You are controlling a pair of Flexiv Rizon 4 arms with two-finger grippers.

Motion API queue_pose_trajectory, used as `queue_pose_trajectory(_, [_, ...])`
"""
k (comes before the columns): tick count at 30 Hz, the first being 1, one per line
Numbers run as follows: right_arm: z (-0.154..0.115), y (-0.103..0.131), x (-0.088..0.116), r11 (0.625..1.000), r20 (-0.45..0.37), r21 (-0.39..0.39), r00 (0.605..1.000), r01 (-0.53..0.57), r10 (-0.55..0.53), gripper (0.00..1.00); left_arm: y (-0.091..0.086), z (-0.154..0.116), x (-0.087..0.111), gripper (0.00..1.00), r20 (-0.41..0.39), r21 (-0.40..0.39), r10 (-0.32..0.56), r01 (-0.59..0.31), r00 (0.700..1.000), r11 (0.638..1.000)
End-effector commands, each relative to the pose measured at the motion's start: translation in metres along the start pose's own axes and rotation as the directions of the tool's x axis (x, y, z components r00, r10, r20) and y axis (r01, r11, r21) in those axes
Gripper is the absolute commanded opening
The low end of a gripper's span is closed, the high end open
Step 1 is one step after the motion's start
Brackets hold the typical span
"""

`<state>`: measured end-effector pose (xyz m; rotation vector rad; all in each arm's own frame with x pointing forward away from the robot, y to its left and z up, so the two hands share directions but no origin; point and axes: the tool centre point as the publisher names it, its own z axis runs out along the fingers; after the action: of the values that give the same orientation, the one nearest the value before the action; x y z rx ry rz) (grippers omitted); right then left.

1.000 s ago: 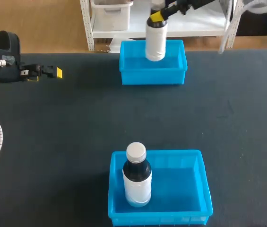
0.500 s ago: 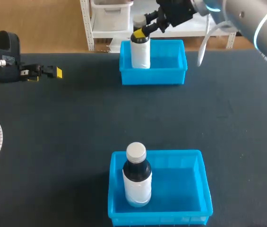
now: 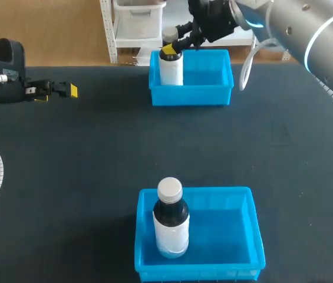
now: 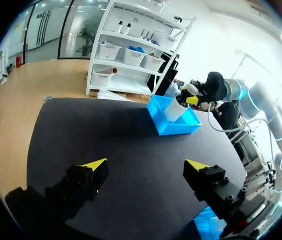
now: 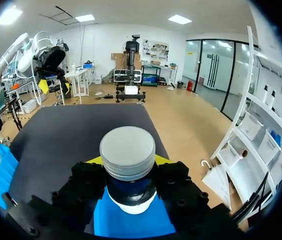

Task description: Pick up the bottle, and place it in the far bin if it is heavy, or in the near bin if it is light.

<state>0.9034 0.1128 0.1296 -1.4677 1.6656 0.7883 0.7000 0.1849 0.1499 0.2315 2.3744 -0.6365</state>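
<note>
Head view: right jaws grip the neck of the bottle [image 3: 171, 69], upright inside one end of the far bin [image 3: 213, 91], so placing looks nearly done and the next move is release, then lift clear; left jaws gape empty.

**A bright workshop around a dark worktop**

The worktop [image 3: 95, 147] is a dark, matte surface, almost black. Past its far edge lies a warm wooden floor [image 3: 54, 29]. A white metal shelf unit [image 3: 108, 29] stands just beyond that edge and holds pale storage boxes [image 3: 139, 7]. In the left wrist view the shelving rises in several tiers of white bins [image 4: 131, 55], with tall glass doors [image 4: 56, 25] beside it. The right wrist view shows white walls [image 5: 101, 37], rectangular ceiling light panels [image 5: 179, 19] and a dark-framed glass partition [image 5: 215, 65].
</note>
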Motion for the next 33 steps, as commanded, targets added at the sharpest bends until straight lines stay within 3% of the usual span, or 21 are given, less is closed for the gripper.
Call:
queue_pose_trajectory(1, [0.006,-0.011,0.001,0.959,-0.002,-0.283,1.0,-0.007,0.007,0.0,0.0,0.0,0.0,1.0,0.0,0.0,0.0,0.0,1.0,1.0])
queue_pose_trajectory(3, [0.007,-0.012,0.003,0.958,-0.006,-0.285,1.0,-0.015,0.013,0.12,0.0,0.0,0.0,1.0,0.0,0.0,0.0,0.0,1.0,1.0])
queue_pose_trajectory(6, [0.007,-0.012,0.005,0.957,-0.012,-0.288,1.0,-0.024,0.021,0.41,0.0,0.0,0.0,1.0,0.0,0.0,0.0,0.0,1.0,1.0])
queue_pose_trajectory(8, [0.006,-0.012,0.007,0.957,-0.021,-0.289,0.999,-0.037,0.032,1.0,0.0,0.0,0.0,1.0,0.0,0.0,0.0,0.0,1.0,1.0])
queue_pose_trajectory(14, [-0.009,-0.013,0.016,0.96,-0.058,-0.269,0.996,-0.084,0.071,1.0,0.0,0.0,0.0,1.0,0.0,0.0,0.0,0.0,1.0,1.0])
queue_pose_trajectory(20, [-0.056,-0.005,0.036,0.969,-0.111,-0.19,0.984,-0.159,0.139,1.0,0.0,0.0,0.0,1.0,0.0,0.0,0.0,0.0,1.0,1.0])
queue_pose_trajectory(28, [-0.138,0.022,0.047,0.973,-0.156,0.006,0.961,-0.23,0.228,1.0,0.0,0.0,0.0,1.0,0.0,0.0,0.0,0.0,1.0,1.0])
queue_pose_trajectory(33, [-0.181,0.039,0.051,0.94,-0.124,0.17,0.94,-0.296,0.319,1.0,0.0,0.0,0.0,1.0,0.0,0.0,0.0,0.0,1.0,1.0])
